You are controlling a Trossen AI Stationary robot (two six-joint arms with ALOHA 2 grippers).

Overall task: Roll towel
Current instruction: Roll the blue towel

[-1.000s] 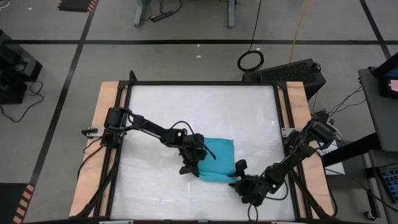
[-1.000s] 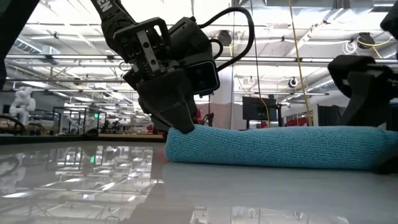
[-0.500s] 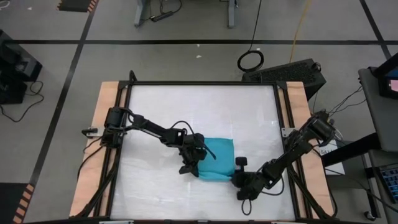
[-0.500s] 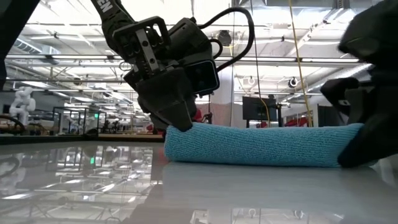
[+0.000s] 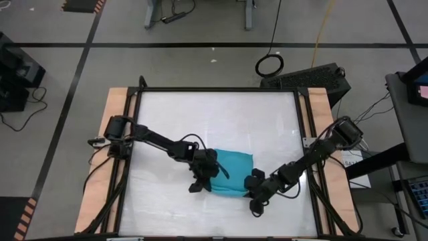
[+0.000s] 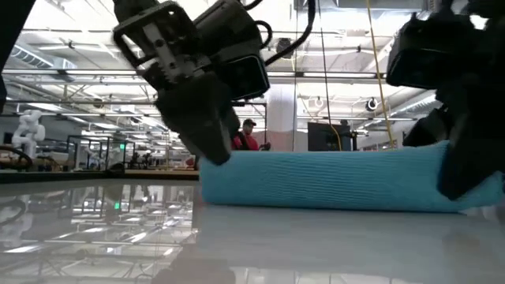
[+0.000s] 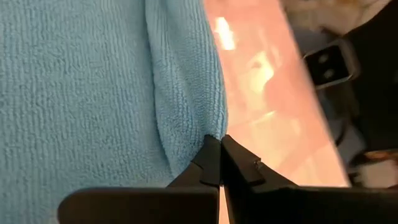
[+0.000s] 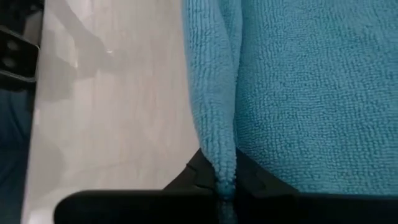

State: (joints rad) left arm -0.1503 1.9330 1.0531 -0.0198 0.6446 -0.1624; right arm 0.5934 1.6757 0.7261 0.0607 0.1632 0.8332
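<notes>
In the high view the left gripper [image 5: 202, 179] and right gripper [image 5: 255, 193] cover the two near corners of the towel [image 5: 231, 173]. In the low view the right gripper [image 6: 465, 150] hides one end of the towel [image 6: 323, 180], and the picture's edge cuts that gripper off. A person [image 6: 249, 136] beyond the bench is mostly hidden.

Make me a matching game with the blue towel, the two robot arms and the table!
Things:
1. towel
2. left gripper
3. right gripper
4. table

Descriptions:
A. white and shiny, with wooden side strips
B. pinches the towel's edge on the side toward the high view's right
C. turquoise, partly rolled up, lying on the table
D. pinches the towel's edge on the side toward the high view's left

Pairs: 1-C, 2-D, 3-B, 4-A
</notes>
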